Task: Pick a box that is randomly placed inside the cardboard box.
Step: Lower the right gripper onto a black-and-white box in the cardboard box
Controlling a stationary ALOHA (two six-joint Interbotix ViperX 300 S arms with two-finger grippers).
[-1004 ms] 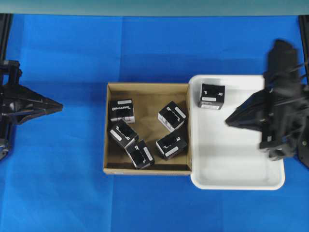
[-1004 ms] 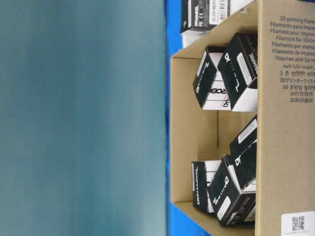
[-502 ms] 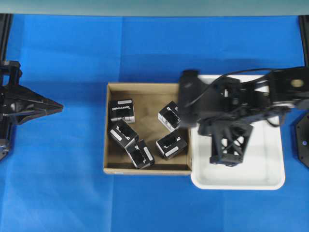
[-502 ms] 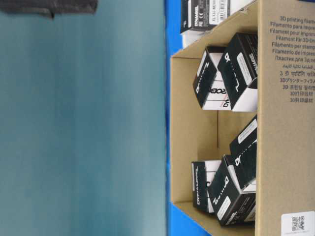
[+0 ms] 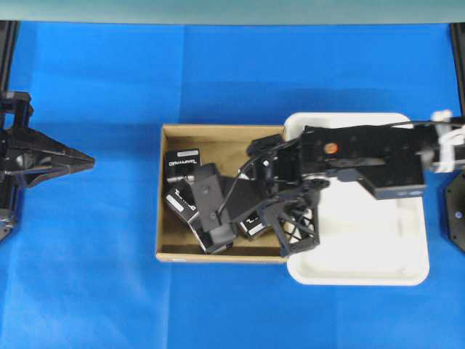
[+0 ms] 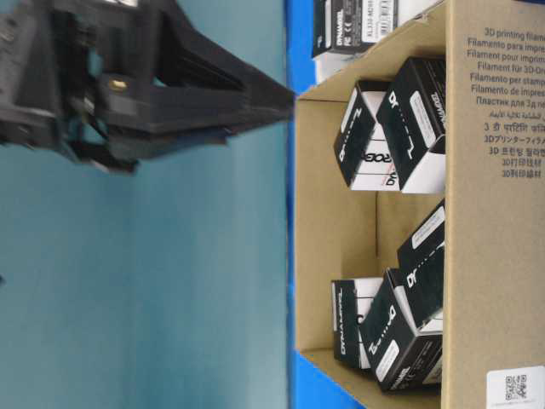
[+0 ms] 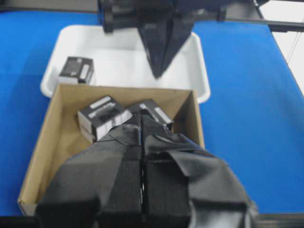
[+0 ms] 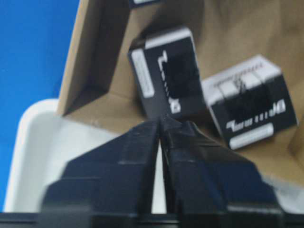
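Now the right gripper [image 8: 161, 124] has swung from over the white rounded plastic tray [image 5: 407, 273] to above the shallow brown cardboard box [image 5: 218, 132]; its jaws show only a narrow slit and hold nothing. The nearest small black labelled box [image 8: 164, 71] lies just beyond its tips, near the carton's tray-side wall, so the approach has begun. Room is tight: a neighbouring black box [image 8: 249, 107] sits close beside it. The left gripper [image 5: 80, 157] rests outside, jaws together.
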